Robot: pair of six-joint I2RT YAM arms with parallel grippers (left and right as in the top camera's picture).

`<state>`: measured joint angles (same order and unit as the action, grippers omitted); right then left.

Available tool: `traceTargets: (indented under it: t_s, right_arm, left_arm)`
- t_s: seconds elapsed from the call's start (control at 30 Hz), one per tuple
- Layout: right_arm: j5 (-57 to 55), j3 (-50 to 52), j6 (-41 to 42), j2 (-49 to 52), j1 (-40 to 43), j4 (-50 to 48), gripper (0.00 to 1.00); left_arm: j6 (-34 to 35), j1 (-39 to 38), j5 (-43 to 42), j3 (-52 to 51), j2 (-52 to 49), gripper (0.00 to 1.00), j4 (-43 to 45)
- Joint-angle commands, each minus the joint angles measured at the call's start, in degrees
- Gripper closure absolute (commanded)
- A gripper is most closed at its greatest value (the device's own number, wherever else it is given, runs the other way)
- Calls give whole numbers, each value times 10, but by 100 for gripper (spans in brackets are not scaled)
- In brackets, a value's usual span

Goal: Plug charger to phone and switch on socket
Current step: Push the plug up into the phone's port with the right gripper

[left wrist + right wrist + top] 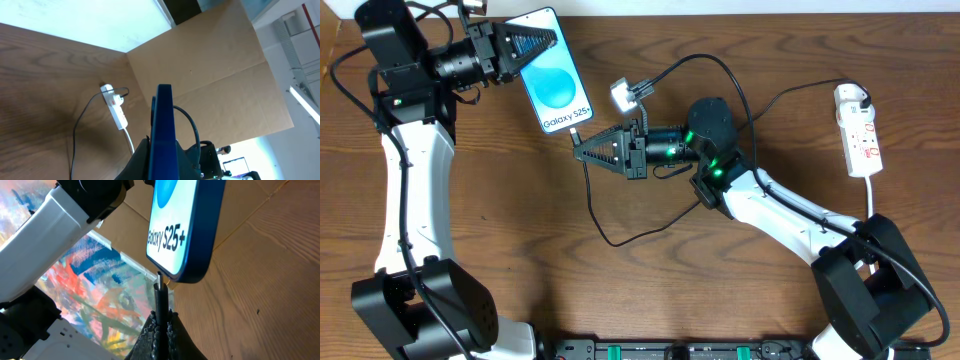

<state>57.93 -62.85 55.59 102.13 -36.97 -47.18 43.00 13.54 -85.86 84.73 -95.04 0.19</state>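
Observation:
My left gripper point(525, 48) is shut on the phone point(556, 84), gripping its top end; the blue screen reads "Galaxy S25+". In the left wrist view the phone point(163, 135) shows edge-on between the jaws point(162, 160). My right gripper point(588, 148) is shut on the charger's black connector end point(160, 300). Its metal tip point(159, 278) sits right at the phone's bottom edge point(192, 255); whether it is inserted I cannot tell. The charger cable point(610, 232) loops across the table. The white socket point(858, 128) lies at the far right with a white plug point(850, 97) in it.
A white-and-grey camera sits on my right gripper, with a black cable running from it. The socket's white cord point(872, 195) runs toward the table's front. The socket also shows in the left wrist view point(116, 109). A cardboard wall point(210, 75) stands at the table's right side.

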Motion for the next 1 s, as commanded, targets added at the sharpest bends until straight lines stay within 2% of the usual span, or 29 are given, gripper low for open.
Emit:
traceTargets:
  t_s: [0.0,0.97]
  right_arm:
    - [-11,-10,7,-12,3,-2,99]
    - [-26,-10,15,-12,3,-2,99]
  left_arm:
    - [-8,0,-20,-2,7,93,1]
    - [-22,-23,-21,-2,7,93,-1]
